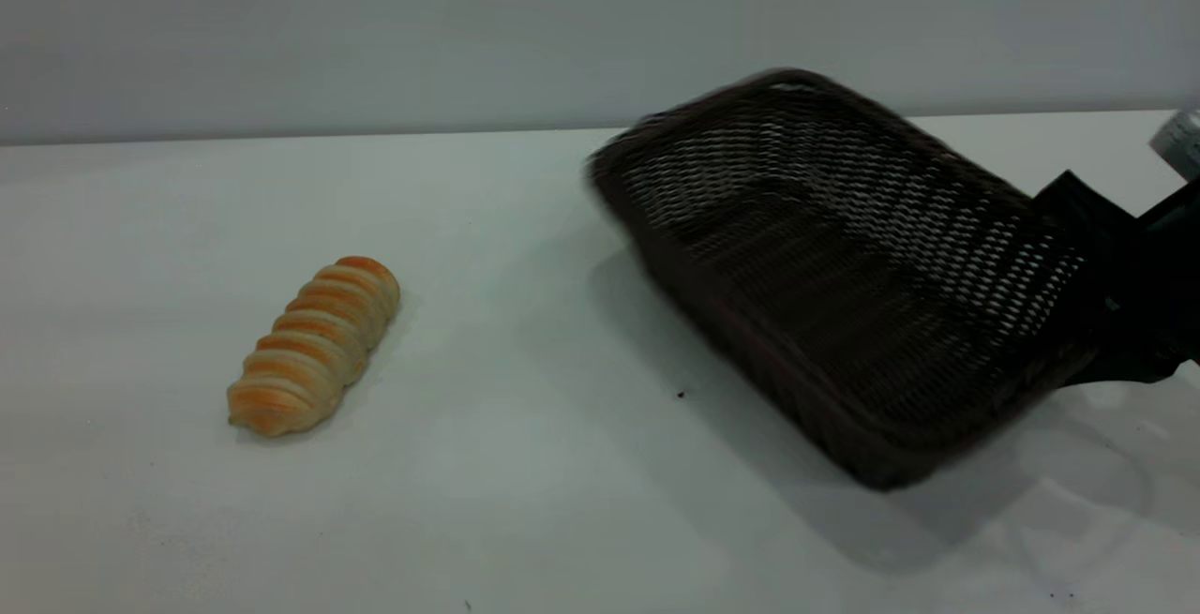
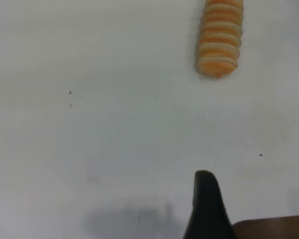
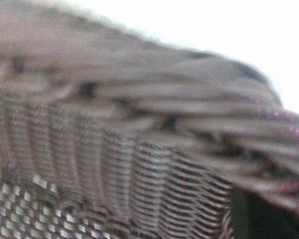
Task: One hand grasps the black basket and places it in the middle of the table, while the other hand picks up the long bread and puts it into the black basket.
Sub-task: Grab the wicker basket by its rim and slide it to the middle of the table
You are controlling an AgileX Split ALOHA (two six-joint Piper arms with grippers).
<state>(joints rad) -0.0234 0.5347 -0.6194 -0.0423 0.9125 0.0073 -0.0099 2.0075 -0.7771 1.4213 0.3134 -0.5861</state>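
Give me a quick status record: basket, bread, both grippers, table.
basket: black basket tilted, lifted at its right end, on the table's right half
bread: long bread lying on the table's left half, ridged side up, apart from the basket, untouched
right gripper: right gripper at the basket's right rim, holding it
left gripper: left gripper above bare table, short of the bread; jaw state unclear
table: table pale, a few dark specks

one black basket (image 1: 844, 277), one long bread (image 1: 314, 347), one table (image 1: 525, 501), one right gripper (image 1: 1116, 286), one left gripper finger (image 2: 207, 209)
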